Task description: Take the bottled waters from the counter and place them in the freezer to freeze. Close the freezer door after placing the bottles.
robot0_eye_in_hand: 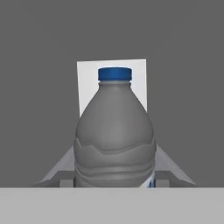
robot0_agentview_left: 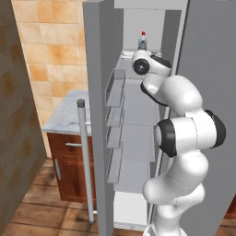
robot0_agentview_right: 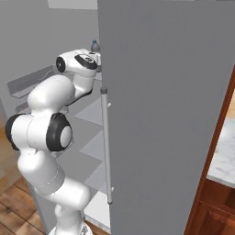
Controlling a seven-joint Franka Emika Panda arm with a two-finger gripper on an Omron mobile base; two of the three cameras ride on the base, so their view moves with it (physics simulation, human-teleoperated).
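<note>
In the hand view a greyish bottled water [robot0_eye_in_hand: 114, 135] with a blue cap stands upright and very close, with my fingers showing low at its sides. My gripper [robot0_agentview_right: 95, 57] reaches into the upper part of the open freezer [robot0_agentview_left: 138, 115] and is shut on this bottle, whose top [robot0_agentview_right: 95, 45] pokes up above the hand. In the left base view a red-capped bottle [robot0_agentview_left: 143, 41] shows high inside, just beyond my wrist. The freezer door [robot0_agentview_left: 96, 92] stands wide open to the left, its bins [robot0_agentview_left: 115, 90] facing in and its bar handle [robot0_agentview_left: 83, 156] outside. Left of the door lies the marble counter [robot0_agentview_left: 67, 117].
The plain grey twin door [robot0_agentview_right: 170, 114] with its bar handle [robot0_agentview_right: 106, 142] stands close on my right. Pale shelves [robot0_agentview_left: 138, 143] step down inside the freezer under my arm. Reddish-brown cabinets [robot0_agentview_left: 69, 161] sit under the counter. A brown wall panel [robot0_agentview_left: 14, 138] is at the far left.
</note>
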